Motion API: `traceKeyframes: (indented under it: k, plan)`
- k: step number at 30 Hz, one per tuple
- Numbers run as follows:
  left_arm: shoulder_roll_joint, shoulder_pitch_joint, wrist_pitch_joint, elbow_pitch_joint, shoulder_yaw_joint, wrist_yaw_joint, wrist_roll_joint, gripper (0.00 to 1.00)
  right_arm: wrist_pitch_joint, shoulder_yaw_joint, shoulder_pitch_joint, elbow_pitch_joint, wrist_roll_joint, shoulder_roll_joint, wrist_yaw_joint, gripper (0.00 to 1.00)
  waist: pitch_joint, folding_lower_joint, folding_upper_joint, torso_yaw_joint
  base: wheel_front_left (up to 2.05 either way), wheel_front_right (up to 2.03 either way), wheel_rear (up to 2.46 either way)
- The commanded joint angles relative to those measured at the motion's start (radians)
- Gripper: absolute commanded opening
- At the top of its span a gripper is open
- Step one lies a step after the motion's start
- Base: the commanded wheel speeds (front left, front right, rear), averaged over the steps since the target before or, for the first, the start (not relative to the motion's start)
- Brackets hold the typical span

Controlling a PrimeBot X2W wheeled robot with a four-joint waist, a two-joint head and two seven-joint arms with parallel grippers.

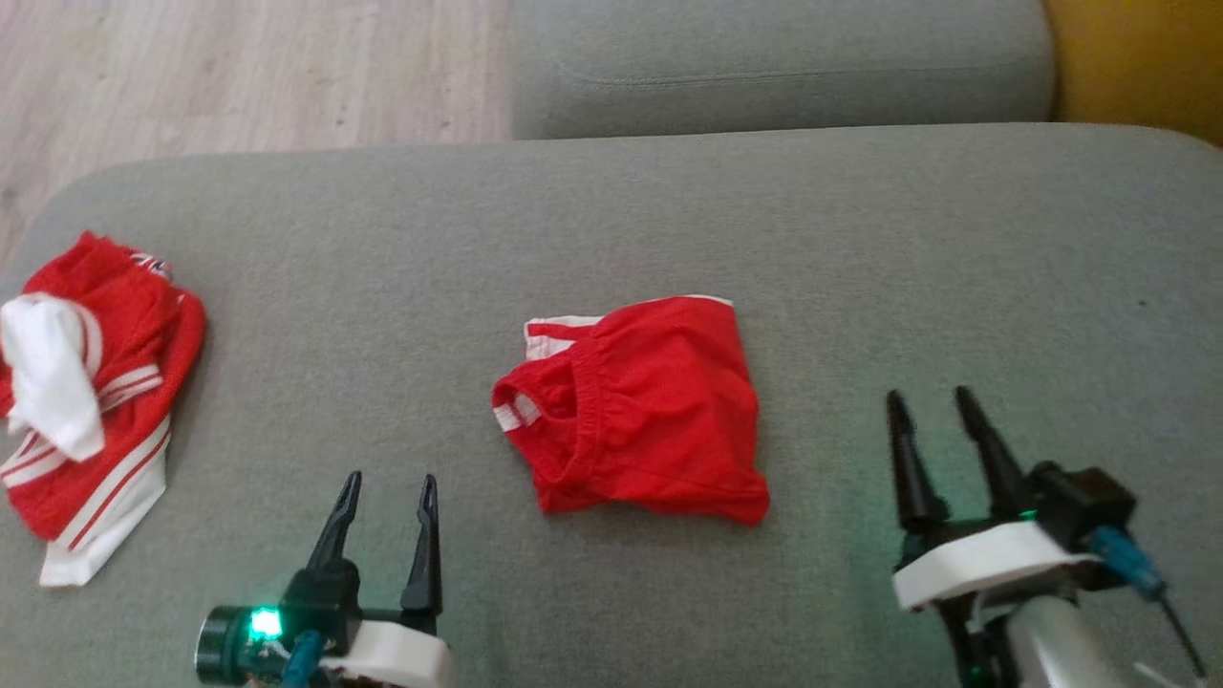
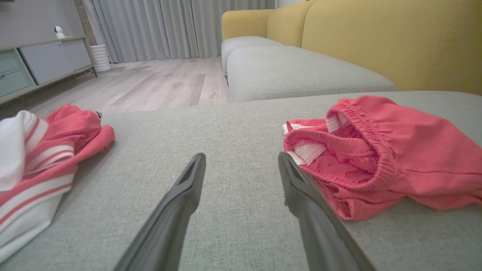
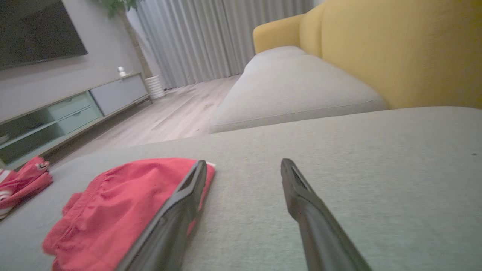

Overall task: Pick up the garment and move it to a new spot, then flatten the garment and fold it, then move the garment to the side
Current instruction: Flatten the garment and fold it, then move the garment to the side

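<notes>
Left gripper (image 2: 241, 158) spread wide over grey cushion (image 2: 233, 124), fabric showing btwn the two dark fingers (image 2: 180, 199).
Red garment (image 2: 395, 158) lies bunched at view right, elastic waistband w/ white trim facing the cam, its near edge partly behind the view-right finger (contact can't be told). At view left, well apart, a red-and-white striped heap (image 2: 45, 158) lies on the same cushion. Beyond: second grey seat (image 2: 293, 71) against yellow sofa back (image 2: 376, 41), pale wood floor (image 2: 158, 82), grey curtains (image 2: 169, 26), low cabinet (image 2: 49, 60) w/ small white device (image 2: 58, 32) on top, white ribbed cylinder (image 2: 101, 57) beside it.
</notes>
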Motion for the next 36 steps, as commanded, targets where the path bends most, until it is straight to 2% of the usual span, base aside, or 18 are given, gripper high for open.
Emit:
traceKeyframes:
  k: [1, 5, 8, 15, 21, 25, 30, 34, 36]
  plan:
    - [0.012, -0.029, -0.01, -0.035, 0.036, 0.008, 0.017, 1.0, -0.011, 0.001, -0.035, -0.035, -0.007, -0.002, -0.001, 1.0, -0.009, 0.0, -0.0001, -0.016, 0.0, 0.0, 0.0]
    - [0.012, -0.017, -0.01, -0.041, 0.036, 0.028, 0.046, 1.0, -0.011, -0.049, -0.037, -0.01, -0.037, -0.002, -0.001, 1.0, -0.015, 0.0, -0.0001, -0.036, 0.0, 0.0, 0.0]
    - [0.008, -0.009, -0.01, -0.043, 0.046, 0.05, 0.047, 1.0, -0.011, -0.047, -0.053, 0.018, -0.046, -0.002, -0.001, 1.0, -0.013, 0.0, -0.0001, -0.05, 0.0, 0.0, 0.0]
    - [0.004, -0.015, -0.01, -0.033, 0.026, 0.051, 0.059, 1.0, -0.011, -0.033, -0.089, 0.061, -0.078, -0.002, -0.001, 1.0, -0.003, 0.0, -0.0001, -0.034, 0.0, 0.0, 0.0]
    - [0.0, -0.041, -0.01, -0.028, -0.003, 0.038, 0.057, 1.0, -0.011, 0.047, -0.148, 0.15, -0.077, -0.002, -0.001, 1.0, 0.036, 0.0, -0.0001, 0.039, 0.0, 0.0, 0.0]
    - [-0.003, -0.055, -0.01, -0.026, -0.03, 0.03, 0.053, 1.0, -0.006, 0.092, -0.232, 0.222, -0.058, -0.002, -0.001, 1.0, 0.067, 0.0, -0.0001, 0.116, 0.0, 0.0, 0.0]
    - [-0.004, -0.056, -0.01, -0.013, -0.053, 0.021, 0.049, 1.0, 0.037, 0.096, -0.29, 0.356, -0.088, -0.002, -0.001, 1.0, 0.087, 0.0, -0.0001, 0.2, 0.0, 0.0, 0.0]
    - [-0.005, -0.049, -0.01, -0.011, -0.055, 0.027, 0.042, 1.0, 0.1, 0.078, -0.298, 0.475, -0.101, -0.002, -0.001, 1.0, 0.091, 0.0, -0.0001, 0.225, 0.0, 0.0, 0.0]
    - [-0.005, -0.046, -0.01, -0.013, -0.053, 0.03, 0.04, 1.0, 0.106, 0.079, -0.304, 0.508, -0.095, -0.002, -0.001, 0.0, 0.094, 0.0, -0.0001, 0.22, 0.0, 0.0, 0.0]
